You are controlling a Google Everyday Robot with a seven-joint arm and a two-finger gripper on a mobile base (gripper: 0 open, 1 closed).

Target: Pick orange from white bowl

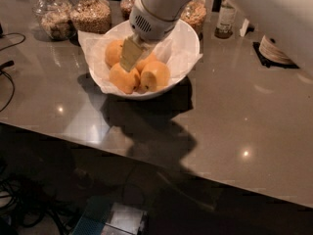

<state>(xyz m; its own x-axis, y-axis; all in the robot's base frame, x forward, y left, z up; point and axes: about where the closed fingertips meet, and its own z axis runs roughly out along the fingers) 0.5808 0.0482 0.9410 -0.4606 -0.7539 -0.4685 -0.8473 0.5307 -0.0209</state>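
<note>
The white bowl (185, 43), lined with crinkled white paper, stands on the grey counter at the back middle. Several oranges lie in it: one at the back left (114, 52), one at the front left (123, 78), one at the front right (155, 75), and one in the middle (145, 61) that is partly hidden. I cannot tell which is the largest. My gripper (129, 55) reaches down from the white arm into the bowl, its pale tip between the back-left and middle oranges and touching or nearly touching them.
Glass jars of grains (90, 14) stand behind the bowl, with another jar (194, 13) and a small bottle (226, 18) to the right. A stack of small dishes (274, 50) sits at the far right. Cables (7, 65) lie at the left edge.
</note>
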